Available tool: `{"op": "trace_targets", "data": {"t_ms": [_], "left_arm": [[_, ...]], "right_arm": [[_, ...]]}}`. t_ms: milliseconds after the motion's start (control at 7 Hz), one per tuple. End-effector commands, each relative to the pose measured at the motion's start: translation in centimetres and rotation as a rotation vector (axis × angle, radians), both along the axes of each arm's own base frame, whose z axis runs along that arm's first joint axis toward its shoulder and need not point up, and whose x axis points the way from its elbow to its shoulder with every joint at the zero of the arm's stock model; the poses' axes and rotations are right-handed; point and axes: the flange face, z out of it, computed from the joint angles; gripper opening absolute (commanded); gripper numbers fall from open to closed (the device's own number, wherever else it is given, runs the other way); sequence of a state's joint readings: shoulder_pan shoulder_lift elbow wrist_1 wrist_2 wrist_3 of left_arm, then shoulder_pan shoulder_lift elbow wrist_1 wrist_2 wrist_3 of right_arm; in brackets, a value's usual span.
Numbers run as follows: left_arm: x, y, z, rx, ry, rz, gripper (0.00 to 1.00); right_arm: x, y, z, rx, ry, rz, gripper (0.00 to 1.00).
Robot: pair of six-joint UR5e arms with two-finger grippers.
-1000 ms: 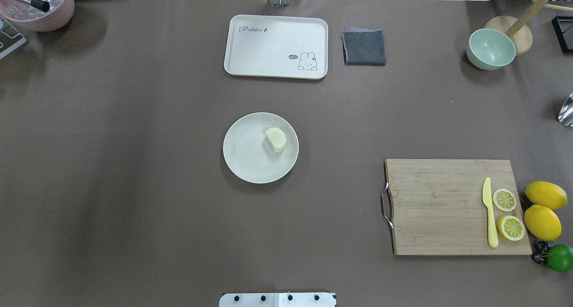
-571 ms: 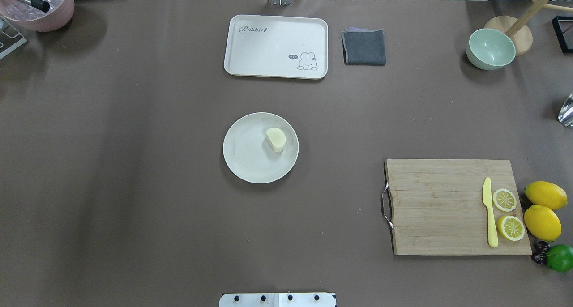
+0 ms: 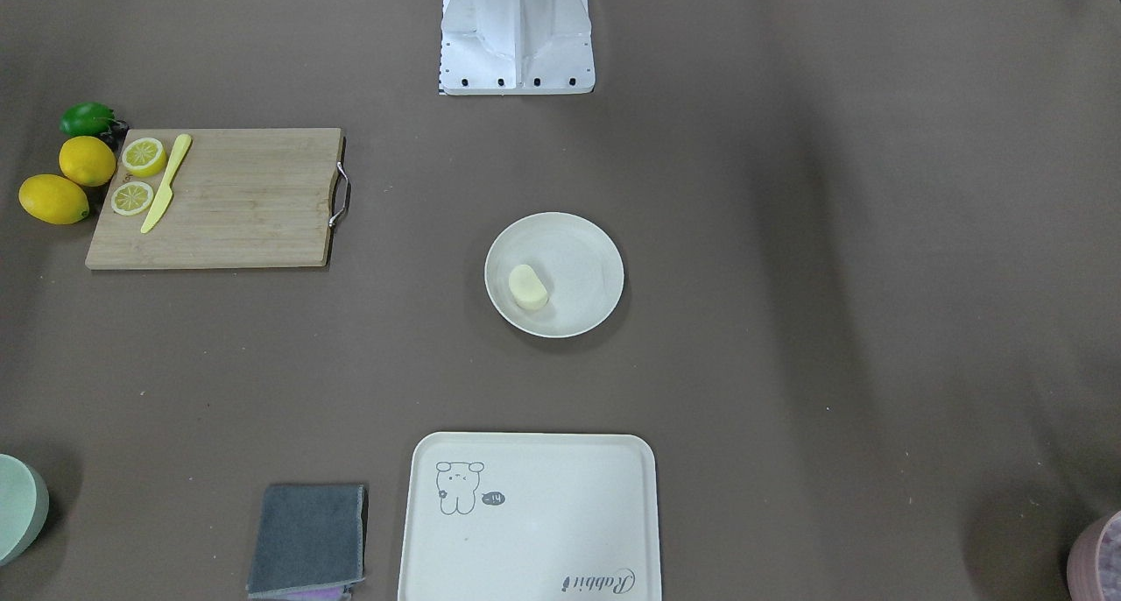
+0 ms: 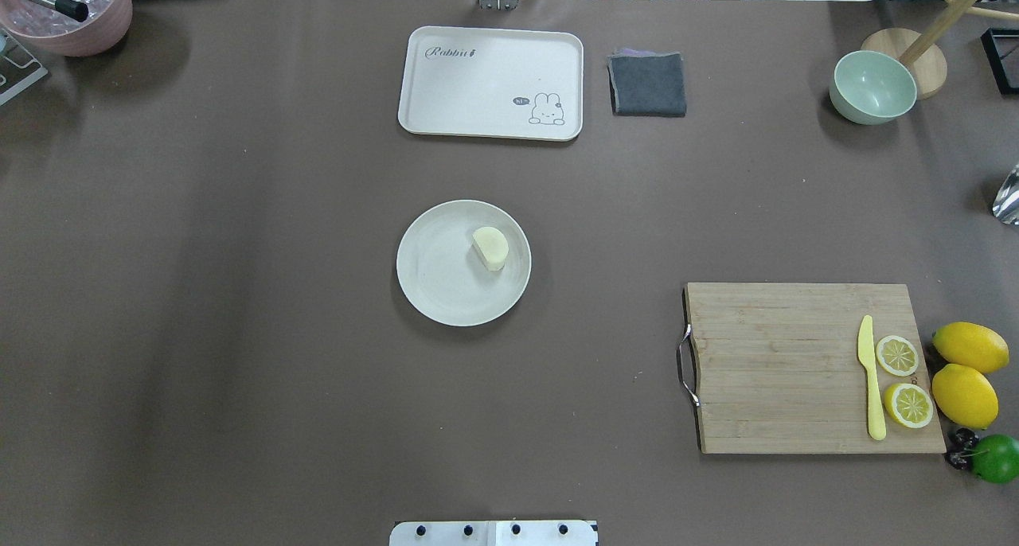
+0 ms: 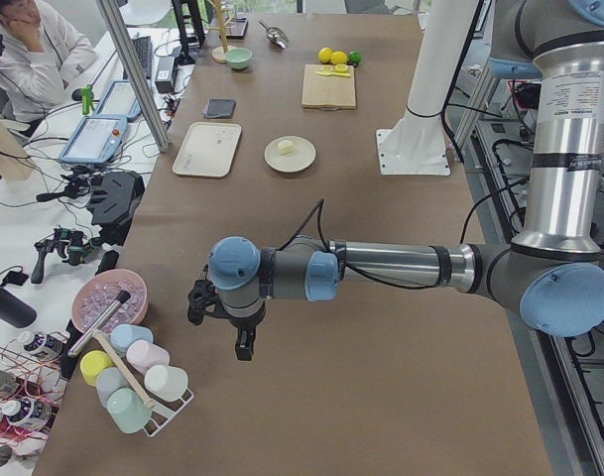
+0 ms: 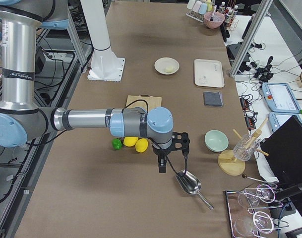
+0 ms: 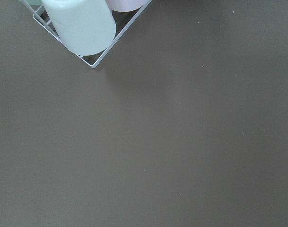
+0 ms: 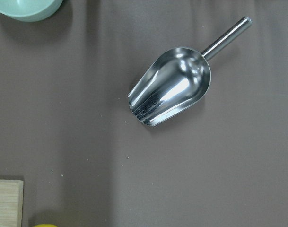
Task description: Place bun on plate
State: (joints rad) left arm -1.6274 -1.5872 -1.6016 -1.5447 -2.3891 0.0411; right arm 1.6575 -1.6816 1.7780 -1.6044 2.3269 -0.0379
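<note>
Bun [image 4: 490, 247] on plate [image 4: 442, 287], tray [image 4: 478, 92] and cutting board [image 4: 780, 371] well apart, left hand [image 5: 237, 340], right hand [image 6: 165, 161], neither's grip discernible

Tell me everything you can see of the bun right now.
The bun is a small, pale cream lump, smooth and matte, rounded like a little loaf, with one end that looks cut flat. It looks whole and rests inside the plate, off centre, toward the robot's right and slightly to the far side, close to the raised rim but within it. Only the plate touches it; nothing else is near.
</note>
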Motion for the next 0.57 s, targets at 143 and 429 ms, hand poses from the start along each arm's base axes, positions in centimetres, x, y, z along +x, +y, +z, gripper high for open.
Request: {"op": "trace_targets", "data": {"t_ms": [143, 429], "left_arm": [[-0.02, 0.02, -0.30, 0.005, -0.002, -0.001, 0.98], [-0.02, 0.04, -0.14, 0.001, -0.002, -0.001, 0.98]], "right_arm": [[0.18, -0.55, -0.26, 0.009, 0.015, 0.000, 1.00], [0.15, -0.26, 0.24, -0.002, 0.013, 0.001, 1.00]]}}
